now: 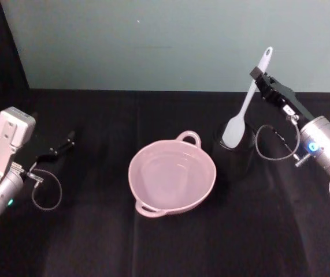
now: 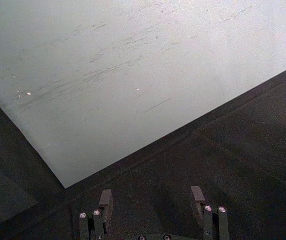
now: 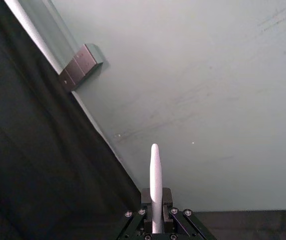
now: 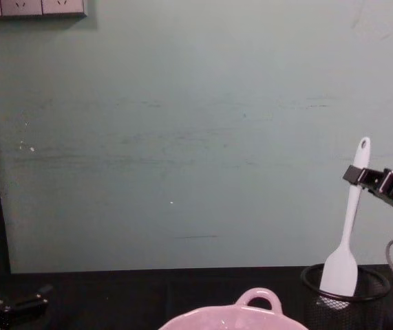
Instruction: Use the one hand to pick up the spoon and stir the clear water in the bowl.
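The spoon (image 1: 247,103) is being gripped by the right gripper (image 1: 259,75), its head inside the black mesh cup (image 4: 347,297) beside the pink bowl (image 1: 172,178).

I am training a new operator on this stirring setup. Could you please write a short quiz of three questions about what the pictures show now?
1. True or false: the right end effector is shut on the handle of the spoon.
2. Where is the spoon's head?
A. in the bowl
B. at the mouth of the black mesh cup
C. flat on the table
3. Fill in: the left end effector, near the table's left side, is ____.

Key:
1. true
2. B
3. open
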